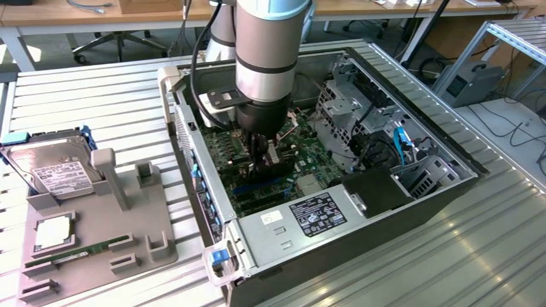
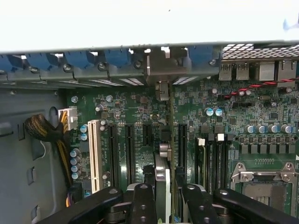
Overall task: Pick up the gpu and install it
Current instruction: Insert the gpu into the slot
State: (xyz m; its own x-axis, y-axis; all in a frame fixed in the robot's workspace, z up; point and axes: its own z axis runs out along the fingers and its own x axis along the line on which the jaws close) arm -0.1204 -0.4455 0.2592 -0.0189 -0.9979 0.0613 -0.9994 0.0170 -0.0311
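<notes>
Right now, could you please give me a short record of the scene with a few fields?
gripper: down inside the open PC case, shut on the gpu
gpu: held edge-on, upright over the motherboard slots
hard drive: on the grey holder at the exterior view's left
RAM stick: lying in the holder
support: slatted metal table
</notes>
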